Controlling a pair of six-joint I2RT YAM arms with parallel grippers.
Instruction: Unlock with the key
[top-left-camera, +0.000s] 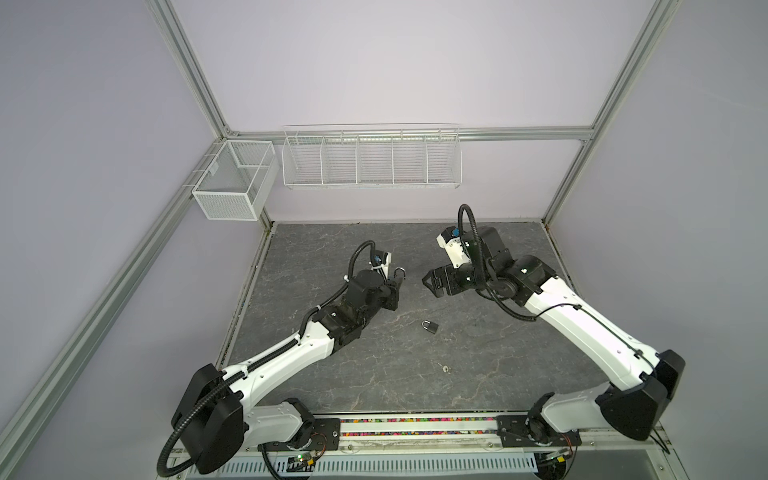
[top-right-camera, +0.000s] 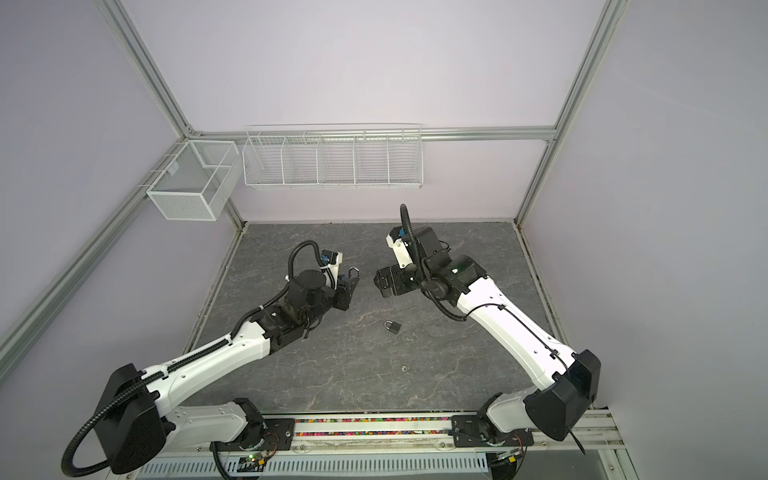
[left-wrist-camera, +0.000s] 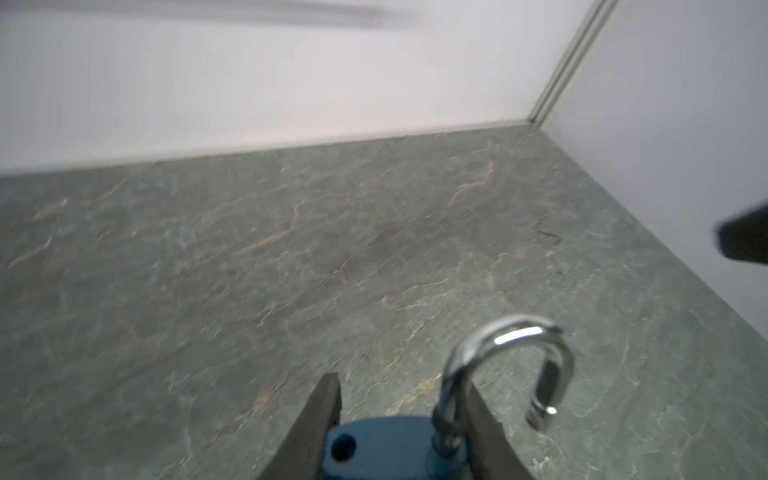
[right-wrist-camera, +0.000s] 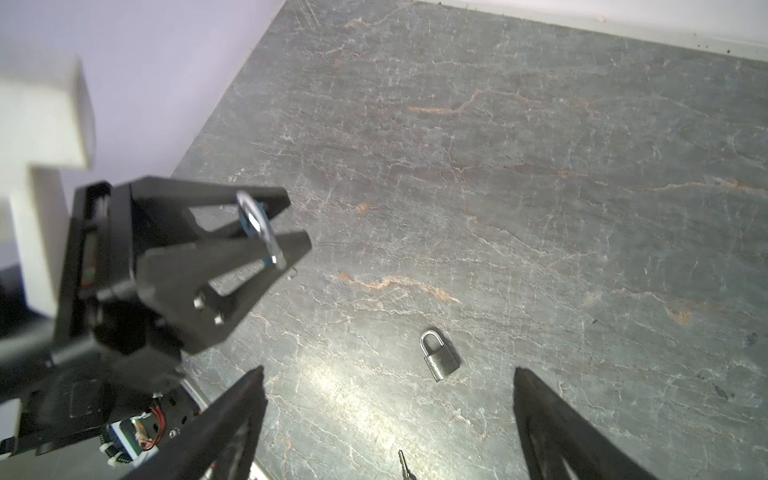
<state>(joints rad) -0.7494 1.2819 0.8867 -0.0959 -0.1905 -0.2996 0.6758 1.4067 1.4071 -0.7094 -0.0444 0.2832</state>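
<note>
Left wrist view: blue padlock (left-wrist-camera: 386, 449), shackle (left-wrist-camera: 517, 332) swung open.
Left gripper (left-wrist-camera: 401, 386) pinches it; right gripper (right-wrist-camera: 388, 371) spread; wire rack (top-left-camera: 372, 160) on wall.

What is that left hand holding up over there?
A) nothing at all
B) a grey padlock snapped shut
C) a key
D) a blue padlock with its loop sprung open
D: in the left wrist view the left hand grips a blue padlock whose silver loop has one end free; the grey padlock lies shut on the table.
</note>
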